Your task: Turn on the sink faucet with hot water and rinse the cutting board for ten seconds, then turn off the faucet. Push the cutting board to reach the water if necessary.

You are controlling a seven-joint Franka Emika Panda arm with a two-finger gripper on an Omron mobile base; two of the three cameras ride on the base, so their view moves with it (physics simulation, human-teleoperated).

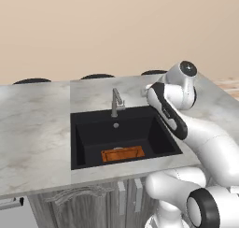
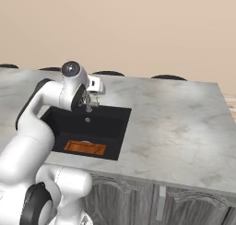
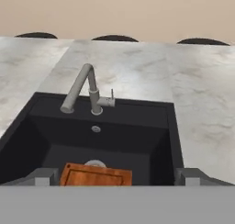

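Note:
The black sink [image 1: 88, 138] is set in the grey-white marble counter [image 1: 32, 129]. On its back rim the grey faucet [image 3: 87, 87] stands with its spout angled left over the basin and its small lever [image 3: 109, 100] on the right side. Water is out of view and the spout's mouth looks dry. The orange-brown cutting board [image 3: 96, 175] lies flat on the basin floor near the front wall, partly covering the round drain [image 3: 95, 163]. My gripper [image 3: 117, 177] hangs open above the sink's front, looking at the faucet, with its fingertips [image 3: 43, 177] wide apart and holding nothing.
Bare marble stretches to both sides of the sink [image 2: 110, 122], widest on the right [image 2: 175, 122]. Four dark round stool tops [image 1: 97, 76] line the counter's far edge. Cabinet doors [image 2: 138, 201] run under the front edge. My arm's forearm [image 1: 170, 115] crosses the sink's right rim.

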